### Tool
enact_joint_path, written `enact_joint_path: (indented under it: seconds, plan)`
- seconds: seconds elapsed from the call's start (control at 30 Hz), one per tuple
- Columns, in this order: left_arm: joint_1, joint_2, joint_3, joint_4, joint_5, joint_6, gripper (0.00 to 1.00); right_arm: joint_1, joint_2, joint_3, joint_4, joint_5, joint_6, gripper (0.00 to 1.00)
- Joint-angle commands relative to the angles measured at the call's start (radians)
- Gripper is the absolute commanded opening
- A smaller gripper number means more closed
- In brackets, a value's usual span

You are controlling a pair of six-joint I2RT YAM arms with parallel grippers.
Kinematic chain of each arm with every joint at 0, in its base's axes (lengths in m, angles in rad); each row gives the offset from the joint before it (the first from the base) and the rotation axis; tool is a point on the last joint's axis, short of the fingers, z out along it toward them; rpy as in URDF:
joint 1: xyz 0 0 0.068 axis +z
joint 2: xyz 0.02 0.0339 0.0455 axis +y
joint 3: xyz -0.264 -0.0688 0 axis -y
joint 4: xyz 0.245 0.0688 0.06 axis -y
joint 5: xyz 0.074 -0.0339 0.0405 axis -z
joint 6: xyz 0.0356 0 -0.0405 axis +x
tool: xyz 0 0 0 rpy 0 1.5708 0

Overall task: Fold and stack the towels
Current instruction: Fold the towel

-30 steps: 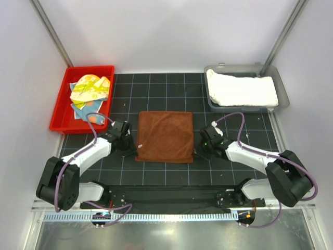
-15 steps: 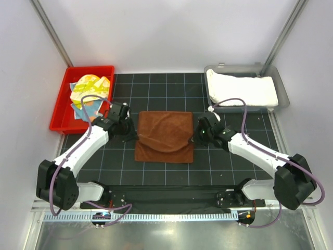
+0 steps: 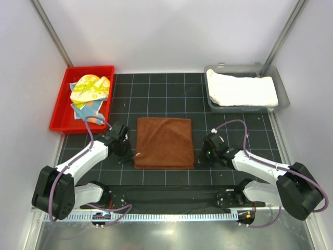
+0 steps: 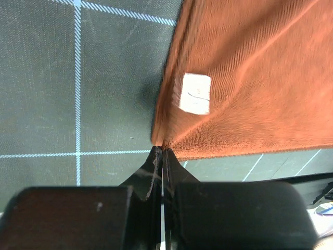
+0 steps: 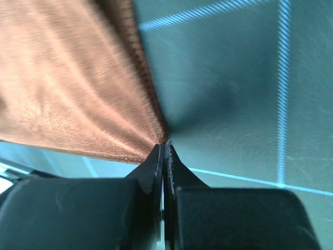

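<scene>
The worktop (image 3: 156, 88) is a black gridded mat with a tray at each far corner. The grey tray (image 3: 281, 92) at far right holds the large white towel (image 3: 242, 89), lying as a flat folded slab. The red tray (image 3: 58, 115) at far left holds the yellow towel (image 3: 91, 87), crumpled, on top of the light blue towel (image 3: 87, 110), also unfolded. The rust-brown towel (image 3: 164, 141) lies flat at the centre of the worktop, between the two arms and well apart from both trays. The left gripper (image 3: 132, 155) is at its near left corner and the right gripper (image 3: 197, 158) at its near right corner. Each wrist view shows the jaws pressed together on a thin pinch of the brown hem, with folds of cloth fanning out from the pinch. A small white label (image 4: 195, 94) is sewn near the left corner. Handling judgement: the cloth is light, soft and limp, with a slightly grippy pile; it sags between holds and does not keep an edge unaided. Take hold at the corners, on the hem, both at once, and keep the span taut so the edges line up. A shallow pinch may slip free under tension.
</scene>
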Motion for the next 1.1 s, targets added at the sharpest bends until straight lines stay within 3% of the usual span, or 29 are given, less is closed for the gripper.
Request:
enact_joint_path:
  seconds: [0.0, 0.27, 0.4, 0.5, 0.6, 0.7, 0.77, 1.07]
  plan:
    - [-0.005, 0.011, 0.021, 0.074, 0.011, -0.02, 0.0, 0.006, 0.004, -0.016, 0.103, -0.001, 0.011, 0.01]
    - [-0.019, 0.03, 0.02, 0.085, 0.0, -0.034, 0.0, 0.005, 0.009, 0.013, 0.088, 0.02, -0.003, 0.01]
    - [-0.019, 0.04, 0.259, -0.086, -0.026, 0.0, 0.0, 0.005, 0.001, 0.193, -0.061, 0.008, -0.083, 0.01]
    - [-0.028, 0.004, 0.329, -0.154, -0.04, 0.0, 0.0, 0.011, -0.042, 0.281, -0.147, -0.019, -0.088, 0.01]
    - [-0.05, -0.033, 0.228, -0.13, -0.005, -0.038, 0.0, 0.02, -0.104, 0.2, -0.13, -0.039, -0.051, 0.01]
    - [-0.062, -0.056, 0.032, -0.005, 0.064, -0.123, 0.0, 0.022, -0.137, 0.065, -0.05, -0.071, -0.008, 0.01]
    - [-0.091, -0.069, -0.053, 0.039, 0.026, -0.163, 0.0, 0.026, -0.137, -0.018, 0.02, -0.079, 0.013, 0.01]
    - [-0.153, -0.01, -0.117, 0.053, -0.066, -0.197, 0.0, 0.026, -0.082, -0.17, 0.168, -0.073, 0.03, 0.01]
